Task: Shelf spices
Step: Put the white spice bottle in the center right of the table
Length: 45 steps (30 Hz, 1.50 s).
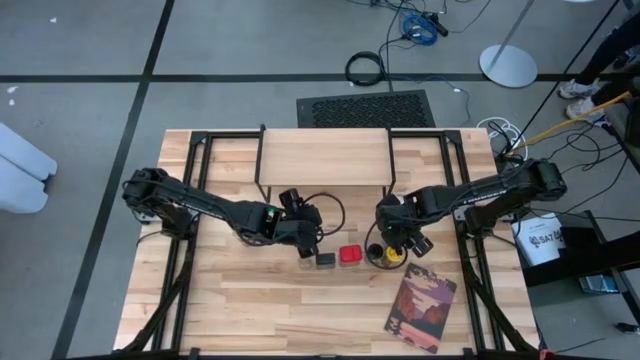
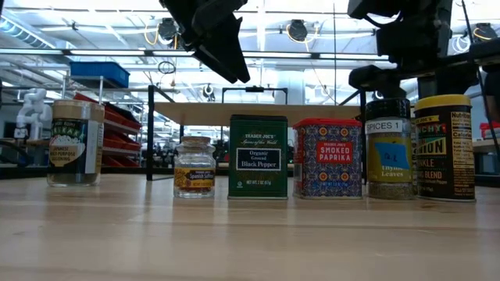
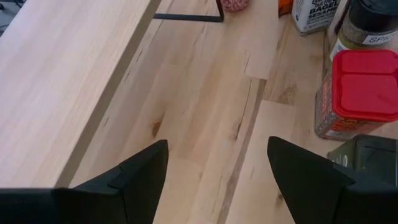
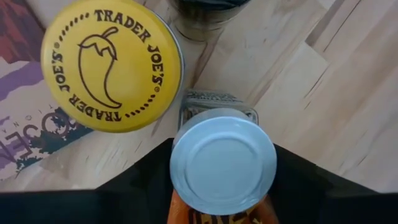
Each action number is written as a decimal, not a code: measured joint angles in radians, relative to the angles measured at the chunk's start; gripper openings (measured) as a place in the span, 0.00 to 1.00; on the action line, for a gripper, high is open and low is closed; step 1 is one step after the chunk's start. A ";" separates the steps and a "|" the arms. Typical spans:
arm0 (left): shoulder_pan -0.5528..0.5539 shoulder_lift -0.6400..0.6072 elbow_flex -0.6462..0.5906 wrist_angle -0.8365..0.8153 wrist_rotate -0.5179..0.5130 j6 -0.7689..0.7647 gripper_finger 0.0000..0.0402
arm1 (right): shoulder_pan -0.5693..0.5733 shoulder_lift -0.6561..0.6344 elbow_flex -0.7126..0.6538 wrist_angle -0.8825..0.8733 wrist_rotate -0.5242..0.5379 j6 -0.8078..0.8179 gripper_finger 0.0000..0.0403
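Observation:
My right gripper (image 1: 402,238) points down over a small orange-labelled jar with a white lid (image 4: 222,160) and is shut on it. Beside that jar stand a yellow-lidded jar (image 4: 112,65) and a dark-lidded jar (image 4: 205,12). A red tin (image 1: 349,254) and a black pepper tin (image 1: 326,259) stand in a row to their left. My left gripper (image 3: 217,180) hangs open above bare table next to the black tin, nothing between its fingers. The shelf (image 1: 325,158), a pale plank on black legs, stands behind the spices. My right gripper pinches the white-lidded jar between its two fingers at the lid's rim (image 4: 180,168), one finger on each side. The fingers come from above, pointing down. The jar stands upright in the hold. The lid hides whether its base is on the table.
A reddish-purple book (image 1: 421,307) lies flat near the front right, beside the yellow-lidded jar. In the low view a tan-lidded jar (image 2: 74,140) and a small saffron jar (image 2: 194,166) stand left of the pepper tin. A white jar (image 3: 317,15) stands near the shelf's leg.

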<state>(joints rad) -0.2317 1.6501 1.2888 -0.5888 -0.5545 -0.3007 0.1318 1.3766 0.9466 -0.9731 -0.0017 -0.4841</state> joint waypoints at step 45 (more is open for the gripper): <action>0.000 0.000 0.001 0.005 0.001 0.020 0.71 | 0.069 0.001 0.047 -0.155 -0.004 0.261 0.50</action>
<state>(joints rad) -0.2317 1.6501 1.2896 -0.5842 -0.5537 -0.2806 0.2011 1.3773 0.9939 -1.1282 -0.0058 -0.2227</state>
